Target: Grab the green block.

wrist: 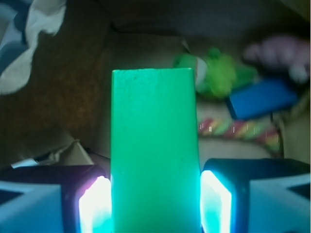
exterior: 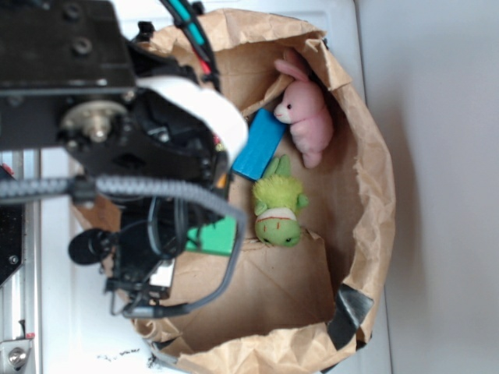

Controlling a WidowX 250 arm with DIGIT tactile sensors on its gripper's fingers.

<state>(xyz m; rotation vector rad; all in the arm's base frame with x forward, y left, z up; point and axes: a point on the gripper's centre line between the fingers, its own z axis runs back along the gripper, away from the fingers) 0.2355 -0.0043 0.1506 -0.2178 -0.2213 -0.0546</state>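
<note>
Inside the paper bag (exterior: 366, 156), the gripper (wrist: 155, 204) is clamping the green block (wrist: 153, 155) between its fingers (wrist: 95, 204); next, I judge, it is needing a straight lift.

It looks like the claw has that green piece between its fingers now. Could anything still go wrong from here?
Possibly. In the wrist view the gripper touches only the lower sides of the green block, which is smooth and sticks far out, so it might slip or twist. The paper bag has tall crumpled walls close around the arm, which could snag on the way up. The blue block and lime plush toy lie nearby and could get bumped.
</note>
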